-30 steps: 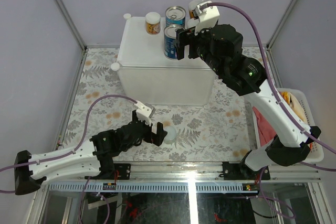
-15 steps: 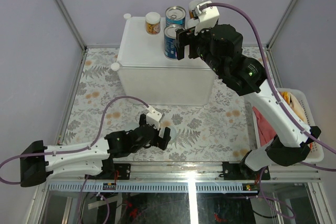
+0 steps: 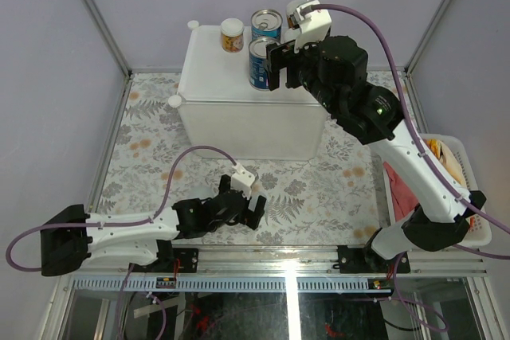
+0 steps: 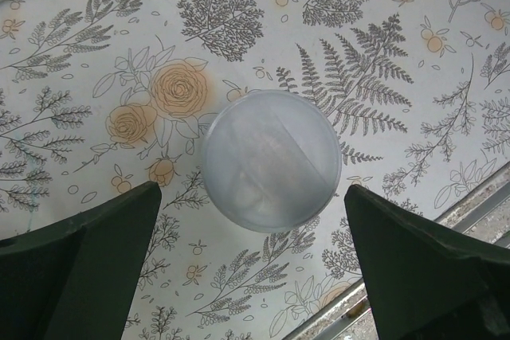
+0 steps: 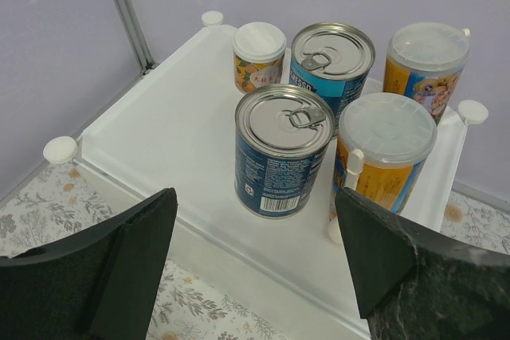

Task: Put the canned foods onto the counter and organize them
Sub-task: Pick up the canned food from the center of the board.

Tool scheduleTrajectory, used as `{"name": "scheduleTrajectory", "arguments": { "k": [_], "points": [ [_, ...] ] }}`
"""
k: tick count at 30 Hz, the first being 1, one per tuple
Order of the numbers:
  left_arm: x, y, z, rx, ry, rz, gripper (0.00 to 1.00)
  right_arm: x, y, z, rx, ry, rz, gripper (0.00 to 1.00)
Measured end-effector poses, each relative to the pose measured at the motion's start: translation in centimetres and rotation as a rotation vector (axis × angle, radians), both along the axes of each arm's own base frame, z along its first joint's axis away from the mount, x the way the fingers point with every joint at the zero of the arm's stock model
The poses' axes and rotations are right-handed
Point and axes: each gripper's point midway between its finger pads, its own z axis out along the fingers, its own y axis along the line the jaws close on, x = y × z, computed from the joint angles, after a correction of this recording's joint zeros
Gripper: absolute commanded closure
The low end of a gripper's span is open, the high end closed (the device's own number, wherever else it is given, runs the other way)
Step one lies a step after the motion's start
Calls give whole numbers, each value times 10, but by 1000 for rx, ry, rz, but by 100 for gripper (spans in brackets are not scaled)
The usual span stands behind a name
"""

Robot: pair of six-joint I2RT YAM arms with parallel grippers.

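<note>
Five canned foods are standing on the white counter (image 5: 171, 129) in the right wrist view: a blue-labelled can (image 5: 283, 153) at the centre of the frame, a second blue can (image 5: 331, 57) behind it, a small orange jar (image 5: 259, 57) at upper centre, and two tall yellow-orange cans (image 5: 386, 149) with pale lids at the right. The overhead view is showing the jar and the two blue cans, with the right arm partly covering the tall pair. The right gripper (image 3: 280, 61) is hovering over the counter's front right part, jaws spread and gripping nothing.

At the lower centre of the overhead frame, the left gripper (image 3: 243, 199) is hanging low over the floral table cover (image 3: 143, 117) and hiding what lies beneath. Its wrist camera is revealing a sixth can (image 4: 269, 159), pale lid up, standing on the cover between the wide-spread jaws, neither finger touching it. A white basket (image 3: 472, 197) holding red cloth is sitting at the right edge.
</note>
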Motion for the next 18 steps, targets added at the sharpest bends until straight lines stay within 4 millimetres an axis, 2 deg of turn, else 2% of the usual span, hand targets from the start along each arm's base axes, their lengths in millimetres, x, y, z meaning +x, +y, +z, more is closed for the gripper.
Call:
{"name": "scheduleTrajectory", "arguments": {
  "k": [18],
  "points": [
    [0,-9,-25,67,7,-37,1,4,4,-7,-19,8,1,12]
  ]
}}
